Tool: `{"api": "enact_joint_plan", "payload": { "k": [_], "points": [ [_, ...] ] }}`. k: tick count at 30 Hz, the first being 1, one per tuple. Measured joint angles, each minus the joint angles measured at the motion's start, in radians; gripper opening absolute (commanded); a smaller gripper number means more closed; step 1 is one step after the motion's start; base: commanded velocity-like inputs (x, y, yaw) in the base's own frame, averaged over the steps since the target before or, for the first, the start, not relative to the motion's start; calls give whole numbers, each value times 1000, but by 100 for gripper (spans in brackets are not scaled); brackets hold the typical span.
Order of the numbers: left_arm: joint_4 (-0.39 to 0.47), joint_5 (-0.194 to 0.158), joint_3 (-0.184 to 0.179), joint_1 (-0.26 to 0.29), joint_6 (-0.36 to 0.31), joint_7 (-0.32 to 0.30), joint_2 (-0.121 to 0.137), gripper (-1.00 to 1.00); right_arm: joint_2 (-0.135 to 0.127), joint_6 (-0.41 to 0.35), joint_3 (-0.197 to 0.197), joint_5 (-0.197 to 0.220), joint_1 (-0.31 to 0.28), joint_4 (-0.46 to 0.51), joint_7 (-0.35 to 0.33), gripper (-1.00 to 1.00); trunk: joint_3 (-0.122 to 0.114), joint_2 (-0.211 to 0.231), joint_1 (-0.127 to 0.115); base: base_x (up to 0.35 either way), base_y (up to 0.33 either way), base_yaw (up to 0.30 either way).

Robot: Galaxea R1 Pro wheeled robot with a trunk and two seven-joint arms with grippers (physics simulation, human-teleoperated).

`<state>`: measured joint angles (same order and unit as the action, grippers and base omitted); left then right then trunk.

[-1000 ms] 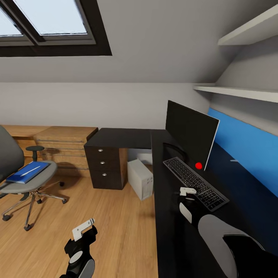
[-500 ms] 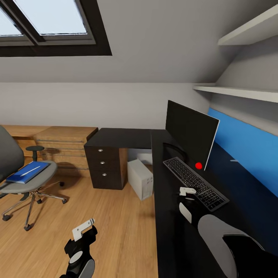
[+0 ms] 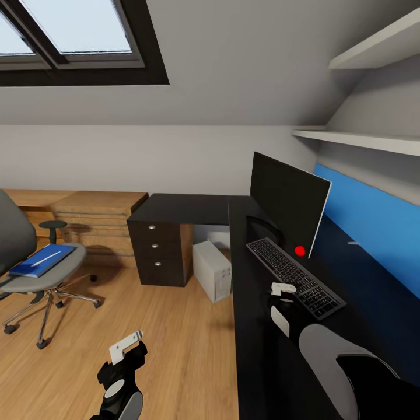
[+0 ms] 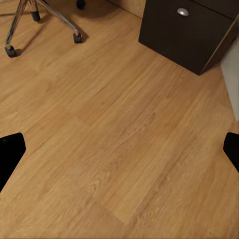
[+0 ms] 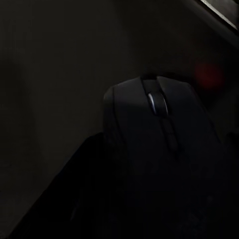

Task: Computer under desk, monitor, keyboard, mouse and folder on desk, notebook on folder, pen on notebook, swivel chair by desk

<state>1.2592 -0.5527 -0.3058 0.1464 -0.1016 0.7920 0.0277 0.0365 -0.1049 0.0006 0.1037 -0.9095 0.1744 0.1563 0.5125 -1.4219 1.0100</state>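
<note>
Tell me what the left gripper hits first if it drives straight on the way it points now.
Probably the bare light wooden floor: the left gripper points at open planks, clear of the chair's chrome base and the black drawer unit.

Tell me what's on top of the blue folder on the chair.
A thin white pen lies diagonally across the folder, which rests on the swivel chair seat. I can't make out a notebook there; anything beneath the folder is covered.

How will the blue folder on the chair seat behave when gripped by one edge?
The folder looks thin and flat, so it probably sags if lifted by one edge. The pen lies loose on top and would likely roll off if tilted. The swivel chair stands on casters and may shift if pushed.
</note>
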Motion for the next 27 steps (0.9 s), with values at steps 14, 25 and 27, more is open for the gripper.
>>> {"api": "enact_joint_plan", "payload": {
  "k": [14,25,27],
  "points": [
    [-1,0,-1,0,0,0,-1,100,7,-7,1,0,1,101,2,-100,-44,98,-54,0,0,0],
    [-1,3,-1,0,0,0,-1,100,35,-7,2,-2,2,114,4,-100,-78,175,-96,0,0,0],
    [-1,3,-1,0,0,0,-1,100,36,-7,2,-2,2,115,5,-100,-85,189,-104,0,0,0]
  ]
}}
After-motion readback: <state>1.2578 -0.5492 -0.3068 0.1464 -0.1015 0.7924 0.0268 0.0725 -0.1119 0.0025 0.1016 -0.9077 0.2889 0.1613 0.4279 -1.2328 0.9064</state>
